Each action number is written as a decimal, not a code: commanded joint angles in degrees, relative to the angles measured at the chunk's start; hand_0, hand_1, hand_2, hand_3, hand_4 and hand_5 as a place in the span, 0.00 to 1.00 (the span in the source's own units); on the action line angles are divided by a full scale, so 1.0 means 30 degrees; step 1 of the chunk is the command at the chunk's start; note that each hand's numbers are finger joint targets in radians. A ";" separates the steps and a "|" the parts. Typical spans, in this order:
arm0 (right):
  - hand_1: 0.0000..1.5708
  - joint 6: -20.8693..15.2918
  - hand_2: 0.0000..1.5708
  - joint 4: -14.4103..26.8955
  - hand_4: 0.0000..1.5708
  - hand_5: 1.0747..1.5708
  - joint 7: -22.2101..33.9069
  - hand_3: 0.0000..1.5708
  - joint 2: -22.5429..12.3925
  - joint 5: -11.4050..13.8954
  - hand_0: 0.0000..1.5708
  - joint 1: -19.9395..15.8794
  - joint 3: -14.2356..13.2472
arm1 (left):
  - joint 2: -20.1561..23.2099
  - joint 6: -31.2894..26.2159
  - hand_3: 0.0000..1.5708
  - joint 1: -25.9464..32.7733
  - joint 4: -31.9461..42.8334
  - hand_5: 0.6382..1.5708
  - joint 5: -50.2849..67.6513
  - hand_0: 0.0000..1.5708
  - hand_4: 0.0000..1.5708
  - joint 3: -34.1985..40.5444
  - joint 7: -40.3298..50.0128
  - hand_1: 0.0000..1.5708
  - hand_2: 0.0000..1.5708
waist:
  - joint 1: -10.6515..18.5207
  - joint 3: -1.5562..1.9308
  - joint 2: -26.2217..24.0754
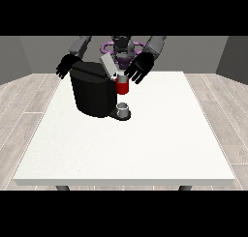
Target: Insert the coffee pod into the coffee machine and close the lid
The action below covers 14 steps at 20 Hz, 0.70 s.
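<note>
Front view: coffee pod (122,77) perhaps hidden.

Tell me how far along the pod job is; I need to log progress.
Partly done, it seems. The coffee machine's lid stands raised, not closed. The hand at the view's right hovers with spread fingers above the red part; whether the pod is seated I cannot tell. The hand at the view's left hangs behind the machine. Closing the lid remains.

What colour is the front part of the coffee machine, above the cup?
Red, on the coffee machine above the cup; front view shows it.
</note>
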 commanded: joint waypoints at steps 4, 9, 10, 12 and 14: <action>0.00 0.0445 0.00 -0.0110 0.30 1.00 0.0417 0.00 -0.0608 -0.0684 0.00 -0.1276 -0.0746 | 0.0262 0.0278 0.61 -0.0274 -0.0066 1.00 -0.0358 0.68 0.23 -0.0031 -0.0413 0.68 0.71 | 0.0022 -0.0020 0.0675; 0.00 0.0167 0.00 0.0298 0.30 1.00 -0.0909 0.00 -0.0304 -0.0046 0.00 -0.0341 -0.0381 | 0.0494 -0.0200 0.07 0.0077 -0.0184 1.00 -0.1347 0.00 0.00 -0.1044 -0.0969 0.00 0.24 | 0.0065 -0.0016 0.0742; 0.00 0.0102 0.00 0.0501 0.30 1.00 -0.0532 0.00 -0.0486 -0.0273 0.00 -0.0483 -0.0768 | 0.0772 -0.1134 0.00 -0.0057 -0.0241 1.00 -0.1171 0.00 0.00 -0.1049 -0.1296 0.00 0.00 | 0.0353 -0.0017 0.0311; 0.00 0.0007 0.00 0.0747 0.26 1.00 -0.0583 0.00 -0.0385 -0.0340 0.00 -0.1115 -0.0843 | 0.0962 -0.1464 0.00 -0.0710 -0.0097 1.00 -0.1313 0.00 0.00 -0.0999 -0.0683 0.00 0.00 | 0.0258 -0.0015 0.0740; 0.00 -0.0066 0.00 0.0669 0.27 1.00 -0.0931 0.00 0.0291 -0.0064 0.00 0.0235 -0.0156 | 0.0532 -0.1209 0.00 -0.0108 -0.0012 1.00 -0.1334 0.00 0.00 -0.0950 -0.0351 0.00 0.00 | 0.0076 -0.0017 -0.0048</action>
